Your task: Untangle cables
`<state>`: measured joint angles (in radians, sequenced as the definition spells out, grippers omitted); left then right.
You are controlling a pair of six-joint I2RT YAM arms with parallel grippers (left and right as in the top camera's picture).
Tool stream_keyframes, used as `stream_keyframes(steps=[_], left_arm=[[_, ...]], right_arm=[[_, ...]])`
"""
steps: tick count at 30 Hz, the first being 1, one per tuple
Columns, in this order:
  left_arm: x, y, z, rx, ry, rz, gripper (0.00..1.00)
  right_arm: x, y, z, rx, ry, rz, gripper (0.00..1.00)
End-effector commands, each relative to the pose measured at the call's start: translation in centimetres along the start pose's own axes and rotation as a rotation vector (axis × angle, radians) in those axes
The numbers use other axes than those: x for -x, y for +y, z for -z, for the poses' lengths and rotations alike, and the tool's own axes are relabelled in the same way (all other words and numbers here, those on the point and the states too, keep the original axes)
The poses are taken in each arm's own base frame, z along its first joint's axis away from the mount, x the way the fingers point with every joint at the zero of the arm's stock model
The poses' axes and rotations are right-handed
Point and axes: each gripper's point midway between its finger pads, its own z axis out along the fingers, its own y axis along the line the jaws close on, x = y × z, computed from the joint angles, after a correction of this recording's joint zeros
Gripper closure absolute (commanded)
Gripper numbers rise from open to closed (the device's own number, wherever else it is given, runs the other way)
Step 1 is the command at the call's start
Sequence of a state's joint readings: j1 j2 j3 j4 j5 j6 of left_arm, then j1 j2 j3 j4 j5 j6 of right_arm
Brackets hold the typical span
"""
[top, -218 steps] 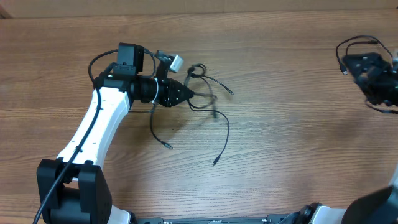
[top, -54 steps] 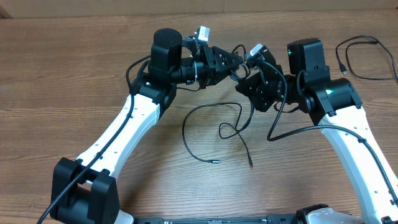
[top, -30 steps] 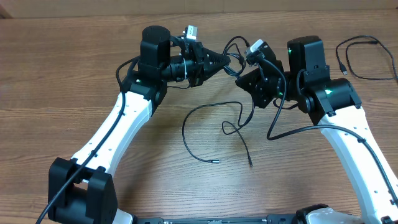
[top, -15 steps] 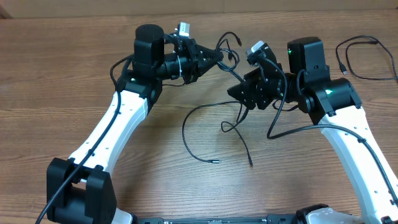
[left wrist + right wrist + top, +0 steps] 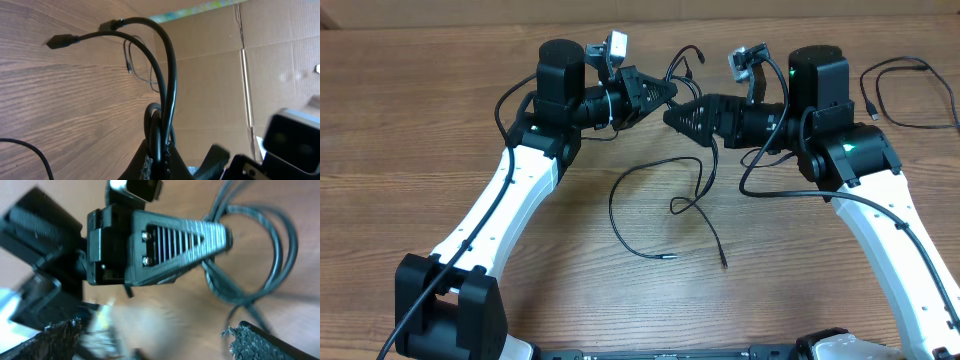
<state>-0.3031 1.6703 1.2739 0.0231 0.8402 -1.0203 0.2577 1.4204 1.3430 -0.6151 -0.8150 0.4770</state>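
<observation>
Several thin black cables (image 5: pixel 658 196) trail from my left gripper (image 5: pixel 667 93) down onto the wooden table, ending in small plugs near the front. The left gripper is shut on a bunch of these cables (image 5: pixel 167 90), held above the table; two plugs stick out past the fingers. My right gripper (image 5: pixel 674 117) points left, just below and right of the left one, open with nothing between its fingers (image 5: pixel 264 343). In the right wrist view the left gripper (image 5: pixel 172 244) fills the top, with a cable loop (image 5: pixel 278 255) hanging beside it.
A separate black cable (image 5: pixel 912 95) lies looped at the table's far right, behind the right arm. Brown cardboard (image 5: pixel 210 75) stands along the back edge. Both white arms reach in from the front corners.
My right gripper has turned to point left. The left gripper, still shut on the bunch, has drawn slightly left and back.
</observation>
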Motion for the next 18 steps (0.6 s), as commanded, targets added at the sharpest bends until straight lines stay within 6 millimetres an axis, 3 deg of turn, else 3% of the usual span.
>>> stream_keyframes(steps=[1,8,13,18], left_arm=[[0.5,-1.1,0.4,-0.013,-0.026,-0.061,0.96],[0.6,-1.6,0.5,-0.037,-0.019,0.104,0.96],[-0.7,-3.2,0.6,-0.109,0.064,0.091,0.96],[-1.5,-3.6,0.8,-0.133,0.116,0.089,0.96]], right_arm=[[-0.4,1.1,0.1,0.039,0.026,-0.269,0.0],[-0.2,-0.1,0.1,-0.02,-0.003,-0.425,0.0],[0.8,-1.8,0.3,-0.105,-0.087,-0.47,0.0],[1.5,-2.7,0.4,-0.146,-0.132,-0.47,0.1]])
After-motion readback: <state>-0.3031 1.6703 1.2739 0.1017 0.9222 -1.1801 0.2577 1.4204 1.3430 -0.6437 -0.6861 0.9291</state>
